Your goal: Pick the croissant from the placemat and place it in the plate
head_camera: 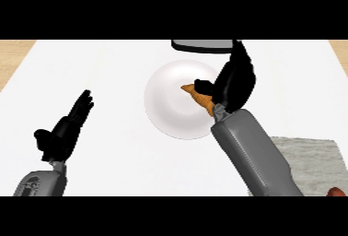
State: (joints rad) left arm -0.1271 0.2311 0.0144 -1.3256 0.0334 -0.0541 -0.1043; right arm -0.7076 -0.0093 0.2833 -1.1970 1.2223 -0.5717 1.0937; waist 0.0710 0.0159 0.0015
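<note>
A white counter [108, 64] is seen from steeply above. A round white plate [170, 99] is set near its middle. The right hand [234, 80], black on a grey forearm [252, 152], is held over the plate's right rim. Its fingers are curled round a golden-brown croissant [198, 96], whose tip is seen over the plate's inner surface. The left hand [65, 126] is shown at the left, well apart from the plate, fingers straight and pointed up. A grey placemat [312, 156] is laid at the lower right. A dark grey object [202, 45], only partly seen, lies at the top edge just beyond the plate.
</note>
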